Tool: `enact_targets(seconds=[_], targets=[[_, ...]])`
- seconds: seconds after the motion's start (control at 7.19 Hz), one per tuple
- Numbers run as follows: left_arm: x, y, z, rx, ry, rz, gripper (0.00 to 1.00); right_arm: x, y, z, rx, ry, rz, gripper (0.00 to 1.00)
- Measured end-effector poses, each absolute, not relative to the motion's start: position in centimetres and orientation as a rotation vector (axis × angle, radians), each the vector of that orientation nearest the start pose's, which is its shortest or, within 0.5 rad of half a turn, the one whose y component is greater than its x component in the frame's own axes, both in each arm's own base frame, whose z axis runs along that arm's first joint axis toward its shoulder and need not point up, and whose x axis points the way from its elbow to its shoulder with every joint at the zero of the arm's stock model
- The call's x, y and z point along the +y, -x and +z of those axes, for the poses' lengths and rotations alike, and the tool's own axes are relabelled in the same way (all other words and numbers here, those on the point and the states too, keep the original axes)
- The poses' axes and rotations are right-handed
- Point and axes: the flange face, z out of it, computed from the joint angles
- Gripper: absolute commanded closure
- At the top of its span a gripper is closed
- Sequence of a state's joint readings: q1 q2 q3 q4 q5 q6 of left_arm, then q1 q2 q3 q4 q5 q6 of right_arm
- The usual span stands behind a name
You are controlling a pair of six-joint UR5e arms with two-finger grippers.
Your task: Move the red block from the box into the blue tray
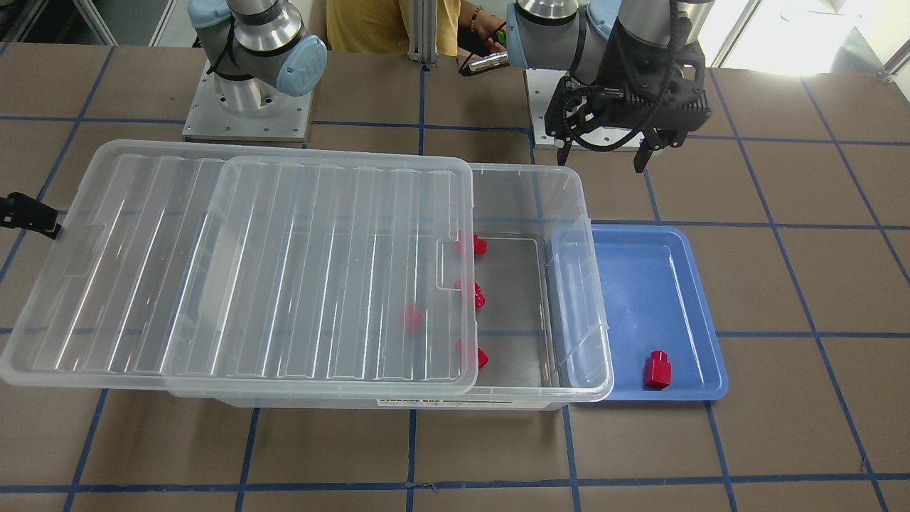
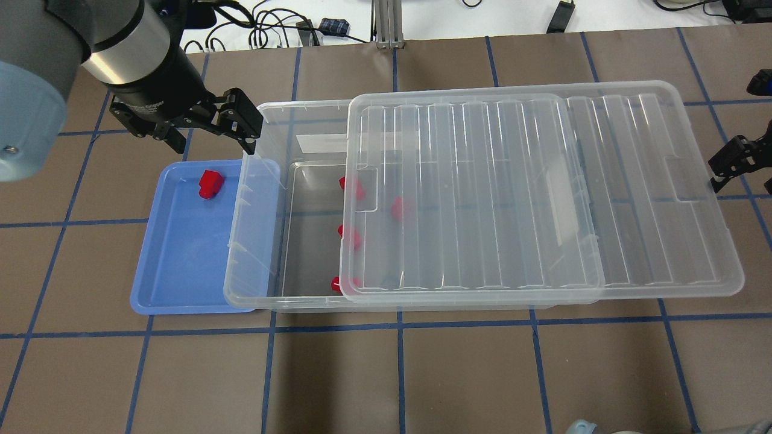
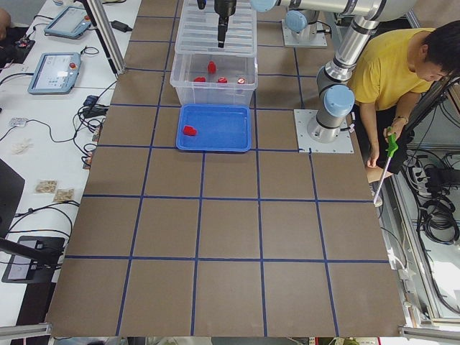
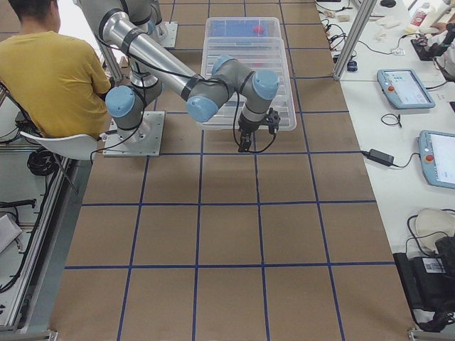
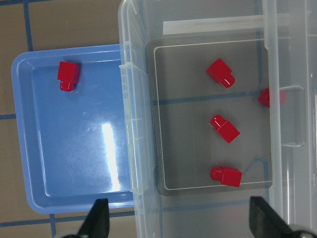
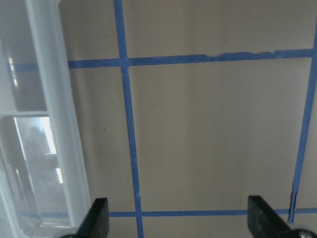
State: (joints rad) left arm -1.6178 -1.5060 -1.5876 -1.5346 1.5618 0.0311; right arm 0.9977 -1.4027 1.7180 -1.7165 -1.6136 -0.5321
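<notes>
My left arm (image 2: 36, 90) loomed closest in the overhead view, a grey and pale-blue joint filling the upper corner on my left side. Below it the brown table (image 2: 482, 374), crossed by a grid of blue tape (image 2: 398, 374), spread across every view.

The box (image 2: 253, 241), a large clear bin, lay lengthwise along the middle of the table. Its ribbed clear lid (image 2: 482, 193) sat slid toward the table's right end, overhanging there and leaving the box's left end uncovered.

The blue tray (image 2: 181, 271) lay just beside the box's open end, toward the table's left end, its rim tucked under the box's lip.

My left gripper (image 2: 215, 146) hung in the air above the tray and the box's open end, jaws spread wide and empty. My right gripper (image 6: 179, 220) hung past the lid's overhanging end, over bare table, jaws also wide and empty.

The red block (image 2: 210, 184) lay on its side in the tray, near the edge farthest from my arms' bases. Four more red blocks (image 5: 225, 129) lay inside the box, three in a row at the lid's edge and one under the lid.
</notes>
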Motion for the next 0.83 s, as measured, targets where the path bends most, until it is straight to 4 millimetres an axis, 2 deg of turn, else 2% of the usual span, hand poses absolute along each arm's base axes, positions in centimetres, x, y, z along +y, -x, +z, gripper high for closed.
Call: enact_targets(seconds=[0.83], targets=[[-46.9,14.8,51.5,3.134,-0.101,-0.149,0.00,-52.7,11.7,34.9,3.087,-0.072,0.249,0.00]])
